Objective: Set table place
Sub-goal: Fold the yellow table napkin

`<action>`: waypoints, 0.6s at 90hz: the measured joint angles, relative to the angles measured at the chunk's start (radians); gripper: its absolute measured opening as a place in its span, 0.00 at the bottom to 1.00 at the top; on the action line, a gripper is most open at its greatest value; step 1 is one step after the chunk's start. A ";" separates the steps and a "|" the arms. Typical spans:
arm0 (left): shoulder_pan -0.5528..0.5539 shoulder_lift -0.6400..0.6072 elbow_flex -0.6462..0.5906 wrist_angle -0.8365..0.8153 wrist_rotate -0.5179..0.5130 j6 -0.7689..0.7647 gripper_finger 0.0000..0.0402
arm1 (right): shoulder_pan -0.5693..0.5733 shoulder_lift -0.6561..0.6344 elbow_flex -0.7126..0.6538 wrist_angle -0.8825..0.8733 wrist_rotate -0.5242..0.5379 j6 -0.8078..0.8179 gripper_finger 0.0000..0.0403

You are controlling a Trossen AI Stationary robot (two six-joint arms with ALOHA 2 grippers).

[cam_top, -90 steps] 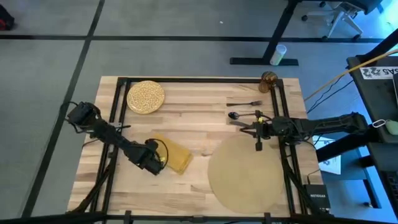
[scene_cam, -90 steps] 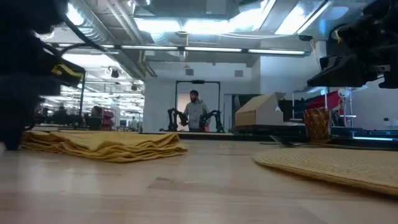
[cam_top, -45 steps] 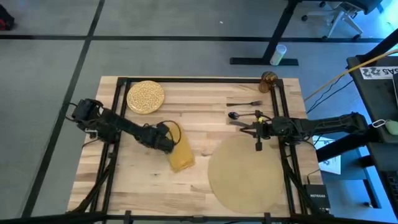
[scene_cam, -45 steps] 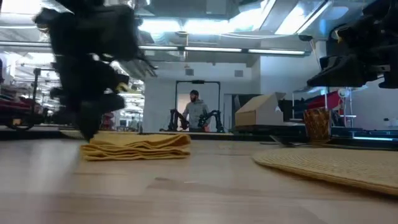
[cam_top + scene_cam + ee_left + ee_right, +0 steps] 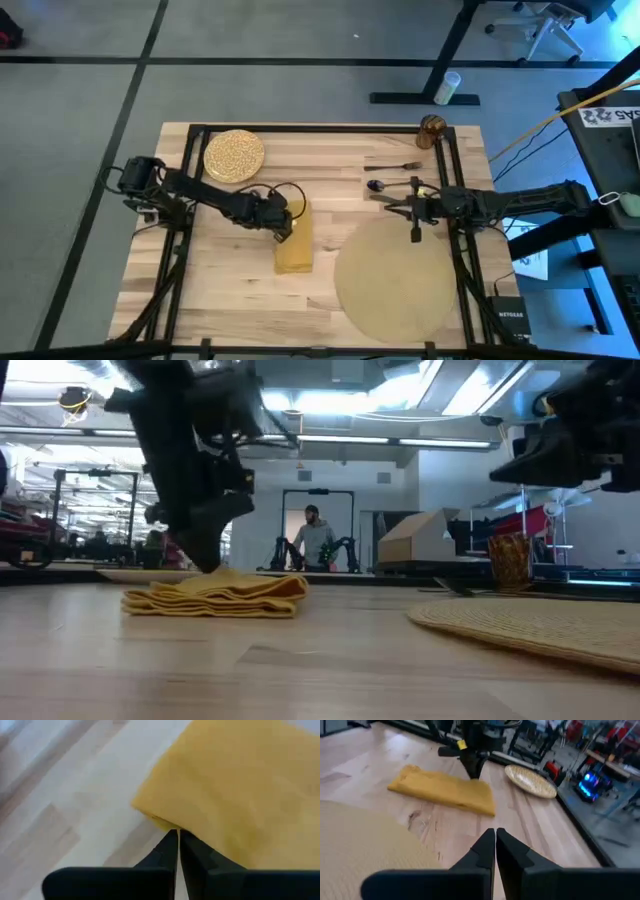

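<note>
Pinched tight on the far corner of the mustard-yellow folded cloth napkin (image 5: pixel 294 236), my left pincer (image 5: pixel 284 218) stands over the middle of the light butcher-block wooden counter (image 5: pixel 250 300), its dark fingers (image 5: pixel 172 852) pressed together with the fabric's edge between them. That napkin lies flat on the wood, its long side running from the back toward the front, just left of the large round tan woven placemat (image 5: pixel 394 279), which sits at the front right and does not touch it. My right pincer (image 5: pixel 416 234) hangs at the back edge of the placemat, its two fingers (image 5: pixel 495 847) closed against each other and holding nothing. Behind it, a dark metal spoon (image 5: pixel 377 185) and a dark metal fork (image 5: pixel 393 166) lie on the bare wood near the right rail, and a small amber glass (image 5: pixel 432 129) stands at the back right corner. A round yellow-speckled plate (image 5: pixel 234 155) rests at the back left, well apart from the placemat. From the low view, a person (image 5: pixel 314 541) stands in the room far behind the counter.
</note>
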 joint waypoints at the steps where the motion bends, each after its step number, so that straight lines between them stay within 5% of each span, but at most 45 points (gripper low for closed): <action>1: -0.006 -0.002 0.002 0.000 -0.001 -0.002 0.00 | 0.000 0.000 0.000 0.003 0.000 -0.003 0.00; 34: -0.280 -0.096 0.010 -0.010 -0.156 -0.253 0.00 | 0.000 0.024 0.004 0.048 -0.075 -0.074 0.00; 54: -0.405 -0.099 0.010 -0.044 -0.226 -0.409 0.00 | 0.000 0.168 0.109 0.057 -0.099 -0.167 0.00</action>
